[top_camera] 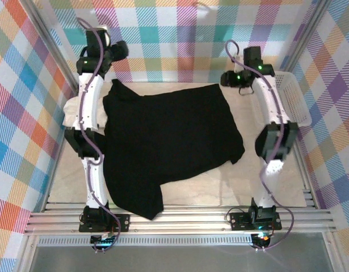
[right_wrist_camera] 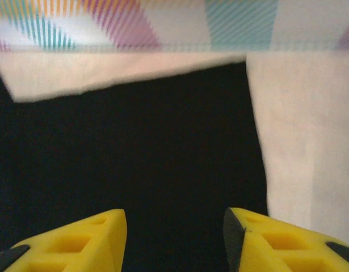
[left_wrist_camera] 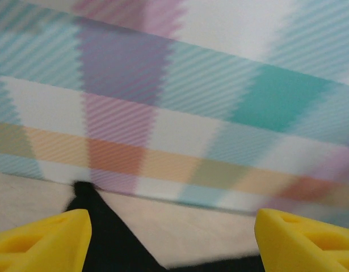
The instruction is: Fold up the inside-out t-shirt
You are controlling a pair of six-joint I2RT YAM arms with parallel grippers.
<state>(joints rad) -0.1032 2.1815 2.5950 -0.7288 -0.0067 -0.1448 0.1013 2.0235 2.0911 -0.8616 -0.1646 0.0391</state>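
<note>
Inside-out t-shirt [top_camera: 168,133] on the table [top_camera: 287,190], mid-way between the two arms; one lobe down to the near edge, beside the left arm's base. Left gripper [top_camera: 118,50] behind the shirt's far left corner, close to the back wall [top_camera: 174,51]. Right gripper [top_camera: 227,77] above the far right corner. Basket [top_camera: 293,99] at the table's right edge, outside the right arm. Smaller garment [top_camera: 71,116] at left, under the left arm, beside the t-shirt.
</note>
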